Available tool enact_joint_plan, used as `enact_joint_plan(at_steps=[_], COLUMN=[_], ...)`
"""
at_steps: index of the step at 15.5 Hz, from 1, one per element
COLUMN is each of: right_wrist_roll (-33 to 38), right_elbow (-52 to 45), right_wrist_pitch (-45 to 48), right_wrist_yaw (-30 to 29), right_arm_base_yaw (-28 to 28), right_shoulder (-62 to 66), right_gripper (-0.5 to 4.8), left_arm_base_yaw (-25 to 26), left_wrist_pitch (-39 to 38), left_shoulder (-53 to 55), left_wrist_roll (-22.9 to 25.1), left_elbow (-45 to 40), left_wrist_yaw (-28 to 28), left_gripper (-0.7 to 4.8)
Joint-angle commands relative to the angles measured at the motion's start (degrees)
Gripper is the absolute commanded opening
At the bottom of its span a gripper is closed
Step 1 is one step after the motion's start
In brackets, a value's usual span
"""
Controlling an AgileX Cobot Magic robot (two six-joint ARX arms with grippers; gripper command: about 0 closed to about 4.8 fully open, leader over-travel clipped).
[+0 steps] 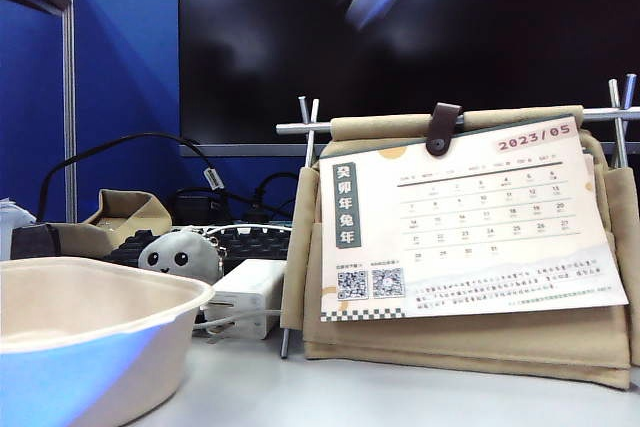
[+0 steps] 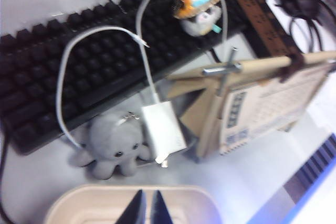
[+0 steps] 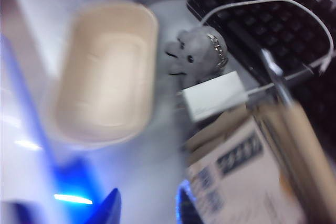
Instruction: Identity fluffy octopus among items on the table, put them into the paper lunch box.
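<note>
On my desk (image 1: 400, 397) the paper lunch box (image 1: 90, 317) sits empty, the black keyboard (image 2: 63, 61) behind it. The fluffy octopus (image 2: 113, 145) lies between them, touching the white power adapter (image 2: 164, 129). My left hand (image 2: 146, 208) hovers over the box, fingers pinched together; my right hand (image 3: 144, 208) hangs slightly open, gripping nothing.

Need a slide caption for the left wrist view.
Left gripper, shut, above the empty paper lunch box; grey fluffy octopus on the table beside a white power adapter.
</note>
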Motion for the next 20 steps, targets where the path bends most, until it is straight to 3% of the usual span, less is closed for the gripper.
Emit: enact_joint_plan(at_steps=[1,9,13,16,20], right_wrist_roll=[-3.61,-5.05,-5.03,-5.03,-5.03], right_elbow=[0.17,0.26,1.20,1.62,1.62], right_wrist_pitch=[8.44,15.72,15.52,15.87,15.96], right_wrist_yaw=[3.82,3.72,3.69,3.69,3.67], right_arm_base_yaw=[2.12,1.92,1.95,1.92,1.95], right_shoulder=[7.54,14.16,14.16,14.16,14.16], right_gripper=[1.48,1.48,1.48,1.48,1.48], left_arm_base_yaw=[0.04,0.02,0.00,0.00,0.00], left_wrist_pitch=[-0.02,-0.48,-3.56,-5.16,-3.04], left_shoulder=[1.29,1.68,3.52,5.53,9.64], left_wrist_roll=[0.52,2.43,5.49,10.97,11.54], left_elbow=[0.15,0.13,0.11,0.07,0.07], left_wrist_yaw=[-0.72,-0.79,-1.49,0.00,2.43], left_gripper=[0.30,0.30,0.30,0.30,0.31])
